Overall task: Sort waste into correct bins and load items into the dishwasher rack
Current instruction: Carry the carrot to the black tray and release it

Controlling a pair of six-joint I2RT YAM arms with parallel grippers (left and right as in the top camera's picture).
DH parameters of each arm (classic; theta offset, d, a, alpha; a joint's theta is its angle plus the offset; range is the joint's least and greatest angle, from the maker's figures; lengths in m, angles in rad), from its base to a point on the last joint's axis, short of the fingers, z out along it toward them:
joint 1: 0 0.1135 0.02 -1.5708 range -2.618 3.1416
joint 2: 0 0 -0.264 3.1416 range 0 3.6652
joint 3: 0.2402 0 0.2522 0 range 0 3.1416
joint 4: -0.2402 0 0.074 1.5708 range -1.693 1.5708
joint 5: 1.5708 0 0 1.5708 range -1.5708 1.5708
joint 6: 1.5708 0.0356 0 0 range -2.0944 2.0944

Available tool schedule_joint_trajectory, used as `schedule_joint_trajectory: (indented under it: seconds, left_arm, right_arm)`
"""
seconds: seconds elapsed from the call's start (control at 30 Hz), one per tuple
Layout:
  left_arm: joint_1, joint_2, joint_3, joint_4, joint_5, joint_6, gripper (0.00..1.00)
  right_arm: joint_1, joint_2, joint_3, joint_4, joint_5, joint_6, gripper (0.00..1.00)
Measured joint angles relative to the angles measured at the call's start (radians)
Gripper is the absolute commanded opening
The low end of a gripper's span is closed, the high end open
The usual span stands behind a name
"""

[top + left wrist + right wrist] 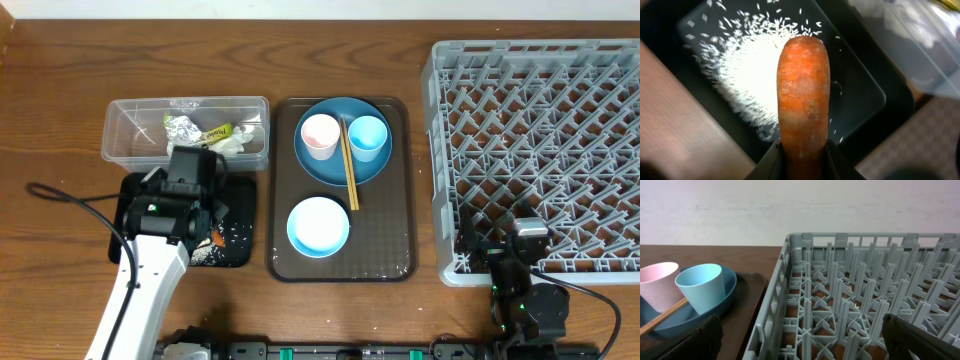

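grey dishwasher rack [540,150] fills the table's 3 o'clock side. the right gripper [810,345] sits at its 6 o'clock edge, fingers spread wide, holding nothing. the black tub [240,205] lies at 8 o'clock under the left gripper [802,162], which is clamped on the orange carrot [804,95] above scattered rice [745,70].

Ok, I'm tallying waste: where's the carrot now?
In the left wrist view, the carrot is clamped in the left pincer above the black bin.
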Motion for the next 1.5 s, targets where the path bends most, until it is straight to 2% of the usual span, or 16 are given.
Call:
schedule_joint_trajectory:
  seconds: [0.37,0.63,0.83,0.93,1.07,1.3,1.5]
  left_arm:
    - [0.046,0.0,-0.224,0.332,0.125,-0.103,0.11]
    - [0.046,0.014,-0.238,0.378,0.127,-0.151,0.11]
    - [0.046,0.103,-0.24,0.444,0.115,-0.201,0.12]
    - [0.046,0.133,-0.24,0.483,0.111,-0.205,0.25]
    - [0.046,0.139,-0.24,0.504,0.11,-0.209,0.32]
    - [0.046,0.139,-0.24,0.51,0.1,-0.211,0.4]
    - [0.046,0.136,-0.228,0.516,0.128,-0.117,0.43]
  right_arm:
    - [0.0,0.0,0.0,0.0,0.0,0.0,0.99]
    - [0.0,0.0,0.0,0.0,0.0,0.0,0.99]
    - [0.0,0.0,0.0,0.0,0.0,0.0,0.99]
    - [0.0,0.0,0.0,0.0,0.0,0.0,0.99]
    - [0.0,0.0,0.0,0.0,0.0,0.0,0.99]
    - [0.0,0.0,0.0,0.0,0.0,0.0,0.99]
    - [0.0,0.0,0.0,0.0,0.0,0.0,0.99]
